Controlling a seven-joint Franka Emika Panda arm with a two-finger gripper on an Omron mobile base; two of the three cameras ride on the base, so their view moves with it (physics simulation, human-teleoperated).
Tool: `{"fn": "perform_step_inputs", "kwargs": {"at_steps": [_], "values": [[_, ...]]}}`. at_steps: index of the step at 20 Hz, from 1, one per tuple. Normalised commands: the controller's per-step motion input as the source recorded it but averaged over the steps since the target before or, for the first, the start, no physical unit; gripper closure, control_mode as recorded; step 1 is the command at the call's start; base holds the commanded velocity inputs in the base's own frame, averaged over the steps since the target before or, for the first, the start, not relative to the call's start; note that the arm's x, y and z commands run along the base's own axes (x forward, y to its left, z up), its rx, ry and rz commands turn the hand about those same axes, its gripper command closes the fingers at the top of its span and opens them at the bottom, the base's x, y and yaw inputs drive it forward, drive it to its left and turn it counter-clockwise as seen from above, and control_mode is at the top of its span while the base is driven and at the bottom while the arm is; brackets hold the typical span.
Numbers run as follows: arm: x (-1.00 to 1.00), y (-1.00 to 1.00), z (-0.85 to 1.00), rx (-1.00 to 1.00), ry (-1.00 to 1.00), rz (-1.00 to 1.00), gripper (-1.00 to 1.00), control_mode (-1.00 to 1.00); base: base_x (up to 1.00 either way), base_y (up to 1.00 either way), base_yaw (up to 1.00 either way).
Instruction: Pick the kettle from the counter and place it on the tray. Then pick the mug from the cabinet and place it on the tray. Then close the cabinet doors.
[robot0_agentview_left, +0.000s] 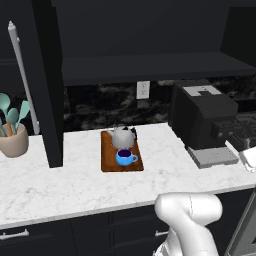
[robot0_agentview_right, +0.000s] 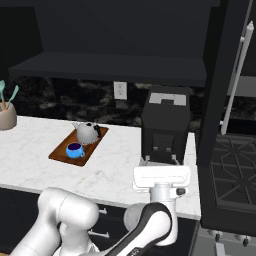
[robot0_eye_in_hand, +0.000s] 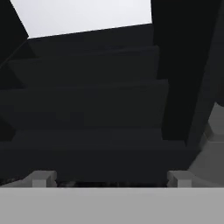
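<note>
Arm's fingers (robot0_agentview_right: 161, 176) spread wide, gripping nothing. Kettle (robot0_agentview_left: 123, 136) and mug (robot0_agentview_left: 125, 157) sit on the tray (robot0_agentview_left: 107, 159), so push each door (robot0_agentview_right: 224, 75) shut flat.

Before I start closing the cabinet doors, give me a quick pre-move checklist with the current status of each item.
1. Kettle on the tray: ok, it sits at the tray's back end.
2. Mug on the tray: ok, in front of the kettle.
3. Gripper free: ok, fingers spread wide, nothing between them.
4. Cabinet doors shut: not ok, the left door and right door both stand open, the shelf exposed.
5. Door handles in sight: ok, the left handle and right handle both visible.
6. Gripper lined up with a handle: cannot tell; the hand view faces dark cabinet panels.
</note>
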Motion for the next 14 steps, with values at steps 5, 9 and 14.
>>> {"fn": "perform_step_inputs", "kwargs": {"at_steps": [5,9,14], "values": [[0.0,-0.58,0.0,0.0,-0.05,0.0,-1.0,-1.0,0.0,0.0,0.0],[-0.11,-0.58,0.0,0.0,0.0,-0.1,-1.0,-1.0,0.0,0.0,0.0],[-0.08,-0.46,0.0,-0.03,0.04,-0.18,-1.0,-1.0,0.0,0.0,0.0]]}}
